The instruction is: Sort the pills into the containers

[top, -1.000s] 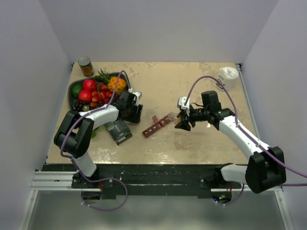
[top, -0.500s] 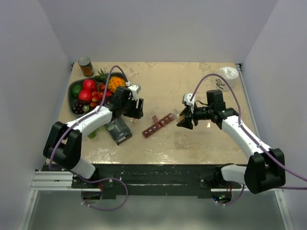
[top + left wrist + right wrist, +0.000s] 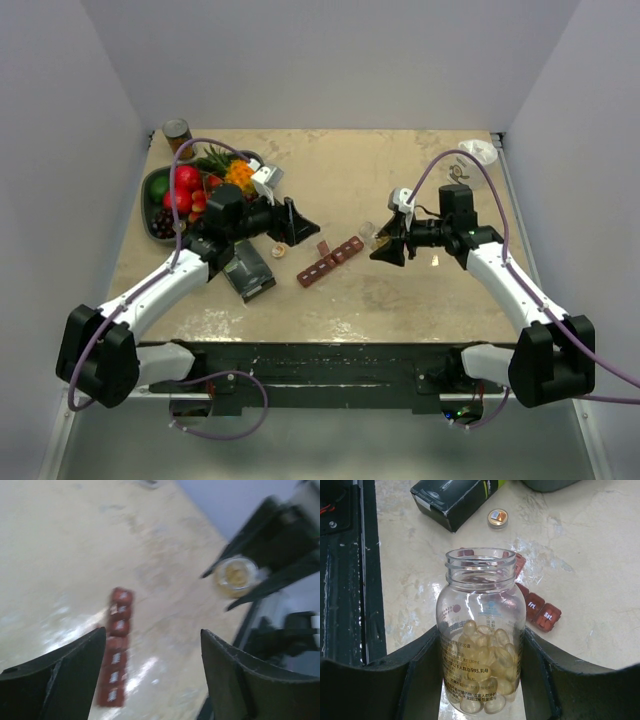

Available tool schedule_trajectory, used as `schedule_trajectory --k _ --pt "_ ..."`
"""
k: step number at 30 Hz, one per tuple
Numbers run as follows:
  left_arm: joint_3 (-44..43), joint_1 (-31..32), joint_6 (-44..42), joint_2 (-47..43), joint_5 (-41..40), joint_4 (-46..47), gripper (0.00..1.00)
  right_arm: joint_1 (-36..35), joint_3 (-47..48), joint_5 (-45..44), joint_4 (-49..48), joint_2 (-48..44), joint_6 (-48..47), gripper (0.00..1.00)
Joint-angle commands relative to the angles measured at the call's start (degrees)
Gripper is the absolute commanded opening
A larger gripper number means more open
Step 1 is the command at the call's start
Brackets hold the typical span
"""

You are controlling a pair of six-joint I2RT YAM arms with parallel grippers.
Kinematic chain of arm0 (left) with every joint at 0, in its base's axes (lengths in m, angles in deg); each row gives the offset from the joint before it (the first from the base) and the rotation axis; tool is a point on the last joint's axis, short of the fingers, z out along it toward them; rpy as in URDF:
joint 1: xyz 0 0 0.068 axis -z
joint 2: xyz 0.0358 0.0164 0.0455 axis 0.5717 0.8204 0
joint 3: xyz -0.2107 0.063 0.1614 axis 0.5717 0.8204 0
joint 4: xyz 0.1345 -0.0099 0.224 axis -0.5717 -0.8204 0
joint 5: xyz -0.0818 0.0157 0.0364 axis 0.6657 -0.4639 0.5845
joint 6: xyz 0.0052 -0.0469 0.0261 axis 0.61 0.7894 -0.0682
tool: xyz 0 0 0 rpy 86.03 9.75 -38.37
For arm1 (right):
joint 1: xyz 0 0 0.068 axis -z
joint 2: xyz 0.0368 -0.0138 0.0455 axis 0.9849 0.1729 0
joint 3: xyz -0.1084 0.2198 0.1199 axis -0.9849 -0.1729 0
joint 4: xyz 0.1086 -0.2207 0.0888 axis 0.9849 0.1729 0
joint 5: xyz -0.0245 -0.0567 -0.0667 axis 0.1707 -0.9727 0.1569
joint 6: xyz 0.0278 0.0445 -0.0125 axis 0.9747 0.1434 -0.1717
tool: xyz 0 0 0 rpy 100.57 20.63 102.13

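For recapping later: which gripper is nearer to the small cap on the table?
Left. The left gripper hovers open right by the cap; the right gripper, holding the pill bottle, is far to its right, beyond the containers.

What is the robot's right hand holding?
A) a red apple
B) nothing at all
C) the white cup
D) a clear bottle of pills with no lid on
D: the right gripper is closed around the clear bottle, whose mouth is uncapped, and yellowish pills show through its side.
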State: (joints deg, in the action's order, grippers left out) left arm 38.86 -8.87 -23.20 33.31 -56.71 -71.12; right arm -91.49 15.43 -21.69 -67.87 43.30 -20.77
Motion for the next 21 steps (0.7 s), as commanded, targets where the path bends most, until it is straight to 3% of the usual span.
schedule_trajectory --k 1,3,6,14,21 --pt "5.4 0.3 22.2 2.0 19.7 33.7 0.84 0.3 1.5 3.0 -2.6 -1.7 1.3 0.04" --pt "6.0 2.2 27.7 4.0 19.4 40.2 0.86 0.2 1.3 2.9 -2.8 -1.7 1.4 0.05" --pt "3.4 6.3 27.8 5.7 16.7 39.2 0.85 0.2 1.1 3.1 -3.1 -1.8 1.5 0.05" --pt "-7.5 12.8 20.3 9.9 5.7 20.4 0.84 0.3 0.8 3.0 -3.2 -1.7 1.5 0.06" --pt "-12.1 14.8 17.3 13.8 2.0 13.7 0.84 0.2 0.8 3.1 -3.2 -1.4 1.5 0.06"
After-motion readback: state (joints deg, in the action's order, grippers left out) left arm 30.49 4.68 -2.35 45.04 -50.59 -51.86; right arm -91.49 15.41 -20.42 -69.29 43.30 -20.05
